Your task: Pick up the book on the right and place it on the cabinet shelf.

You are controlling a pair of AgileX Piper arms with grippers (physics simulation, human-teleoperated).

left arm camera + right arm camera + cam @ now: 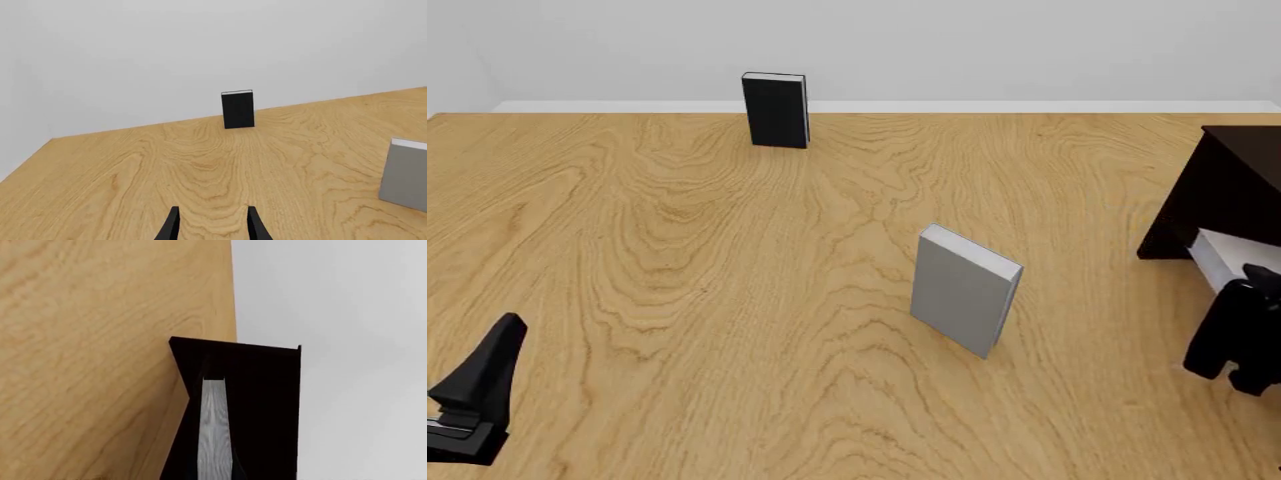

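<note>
My left gripper (487, 385) hangs low over the near left of the wooden table (694, 300), its two dark fingers (172, 225) parted with bare wood between them and nothing held.

My right gripper (1241, 340) is at the near right edge of the front view, and my fingers (183, 450) are pressed against both faces of the light-grey book (213, 430). From the wrist I look along its white page block, which reaches into the dark cabinet (267, 390). In the front view a pale strip of the book (1228, 255) shows between my gripper and the cabinet's foot; whether it rests on the shelf I cannot tell.

Further out, near the middle of the table, the other grey book (961, 290) stands upright, turned at an angle, well apart from both my grippers.

At the far edge, by the white wall (961, 40), a smaller black book (777, 110) stands upright.

I can read no title, label or brand on any cover.
</note>
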